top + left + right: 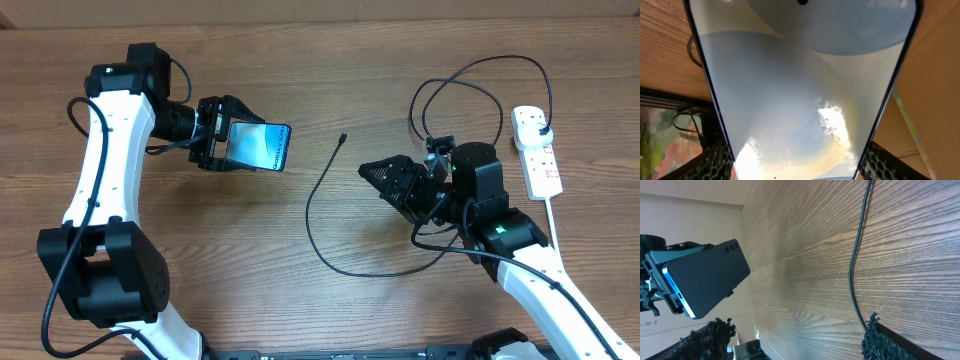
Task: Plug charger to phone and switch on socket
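Note:
My left gripper (222,145) is shut on the phone (259,146) and holds it above the table at the left, its light blue screen up and its free end toward the right. The screen fills the left wrist view (800,90). The phone's dark back shows in the right wrist view (705,282). The charger's black cable (312,205) loops over the table, its connector tip (343,138) lying free right of the phone. It also runs through the right wrist view (856,270). Its plug (541,128) sits in the white socket (537,155) at the far right. My right gripper (372,171) is open and empty, near the cable.
The socket's white cord (552,225) runs down toward the front right. The charger cable makes further loops (450,95) behind my right arm. The table is brown wood.

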Tool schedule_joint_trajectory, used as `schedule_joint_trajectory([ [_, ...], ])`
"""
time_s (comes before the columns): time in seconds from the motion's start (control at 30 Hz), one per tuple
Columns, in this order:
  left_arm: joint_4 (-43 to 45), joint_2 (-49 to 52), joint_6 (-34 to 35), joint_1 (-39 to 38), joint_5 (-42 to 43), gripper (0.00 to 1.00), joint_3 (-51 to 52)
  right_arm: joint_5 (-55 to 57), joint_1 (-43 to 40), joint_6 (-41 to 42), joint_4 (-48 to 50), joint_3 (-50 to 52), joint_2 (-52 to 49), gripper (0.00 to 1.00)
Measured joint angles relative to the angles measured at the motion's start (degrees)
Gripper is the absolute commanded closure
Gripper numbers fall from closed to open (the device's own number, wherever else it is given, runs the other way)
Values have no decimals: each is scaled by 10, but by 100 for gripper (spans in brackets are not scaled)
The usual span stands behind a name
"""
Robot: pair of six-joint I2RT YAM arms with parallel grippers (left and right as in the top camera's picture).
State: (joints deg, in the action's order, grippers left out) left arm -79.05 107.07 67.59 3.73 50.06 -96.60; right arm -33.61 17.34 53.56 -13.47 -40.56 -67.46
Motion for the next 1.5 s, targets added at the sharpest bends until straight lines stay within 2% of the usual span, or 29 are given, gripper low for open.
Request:
schedule_joint_trajectory([
  [0.53,0,0,0,0,0,39,0,0,0,0,0,0,0,12],
  [0.83,3,0,9,0,-39,37,0,0,0,0,5,0,0,13],
  [1.07,15,0,45,0,-99,39,0,0,0,18,68,0,0,13],
  [1.5,33,0,88,-24,-156,39,0,-7,21,67,145,0,-1,17],
])
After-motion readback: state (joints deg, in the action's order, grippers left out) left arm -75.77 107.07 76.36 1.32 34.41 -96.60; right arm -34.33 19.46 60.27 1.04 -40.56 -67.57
